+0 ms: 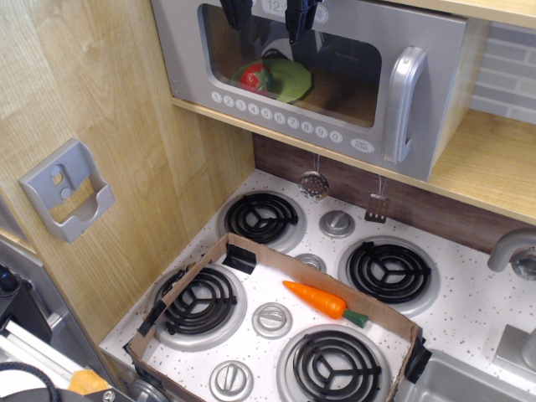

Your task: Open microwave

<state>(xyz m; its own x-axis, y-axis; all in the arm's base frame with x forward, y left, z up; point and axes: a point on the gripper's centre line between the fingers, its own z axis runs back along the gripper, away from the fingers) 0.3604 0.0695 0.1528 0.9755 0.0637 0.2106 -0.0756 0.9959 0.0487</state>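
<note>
The microwave [352, 33] sits on a wooden shelf at the top of the view. Its wide silver-grey door looks shut. The dark window [335, 75] shows a red and green toy food item [275, 78] inside. The curved grey handle [405, 102] is on the door's right side, and a row of round white buttons [276, 117] runs along the bottom. My gripper [268, 18] hangs from the top edge in front of the window's upper left part, well left of the handle. Its two dark fingers [237, 15] are spread apart and hold nothing.
Below is a toy stove top [335, 224] with several black coil burners and silver knobs. A cardboard frame [251, 251] holds a toy carrot [322, 301]. A grey wall-mounted holder [67, 191] is on the left wood panel. A ladle [314, 182] and spatula [378, 207] hang under the shelf. A faucet [515, 251] is at right.
</note>
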